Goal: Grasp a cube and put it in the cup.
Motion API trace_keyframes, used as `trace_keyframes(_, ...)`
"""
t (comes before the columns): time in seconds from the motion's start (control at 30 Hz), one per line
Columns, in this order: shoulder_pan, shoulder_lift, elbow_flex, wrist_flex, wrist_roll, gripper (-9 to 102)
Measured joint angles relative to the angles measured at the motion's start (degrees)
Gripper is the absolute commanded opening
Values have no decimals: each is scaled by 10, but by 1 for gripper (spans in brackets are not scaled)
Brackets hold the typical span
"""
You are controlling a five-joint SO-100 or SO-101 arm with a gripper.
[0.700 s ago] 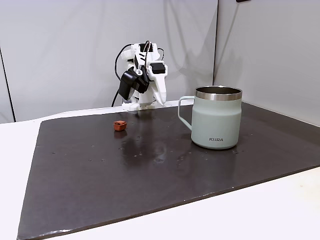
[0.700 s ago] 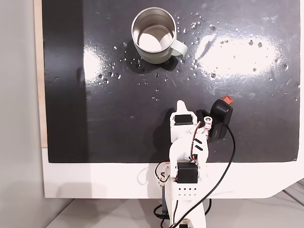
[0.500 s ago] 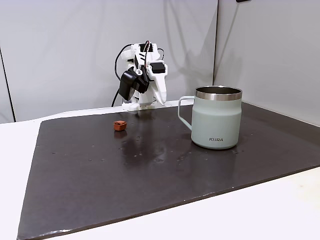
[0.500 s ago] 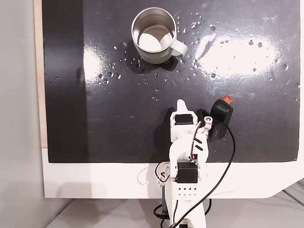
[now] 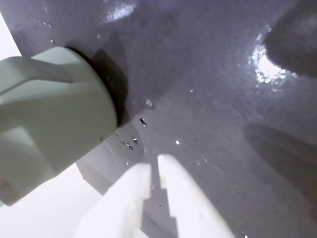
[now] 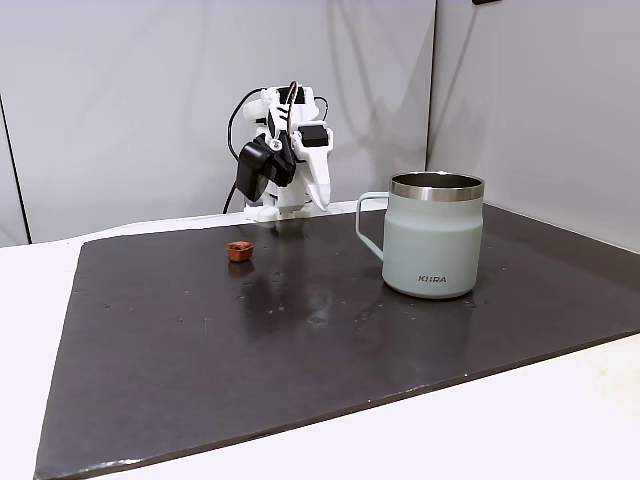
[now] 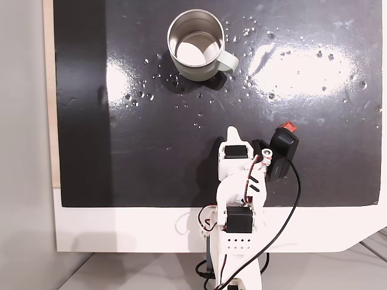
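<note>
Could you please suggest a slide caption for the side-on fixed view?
Arm folded at the mat's far edge, gripper empty, cube left of the sage-green cup.

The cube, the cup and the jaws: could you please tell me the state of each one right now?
cube: lying on the dark mat, free, not gripped.
cup: upright on the mat, nothing visible inside.
gripper: jaws nearly closed, holding nothing, raised off the mat.

dark glossy mat (image 6: 300, 340) | droplets, perhaps water (image 7: 154, 60) | white tabletop (image 6: 520, 420) | grey wall (image 6: 120, 100)
</note>
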Motion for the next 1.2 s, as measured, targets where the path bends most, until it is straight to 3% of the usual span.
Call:
trace_keyframes(0.53, 25, -43, -106, 41, -14, 0)
trace_keyframes(0.8, 43, -192, -281, 69, 1, 0)
trace_keyframes(1.2, 107, -346, -562, 207, 44, 0)
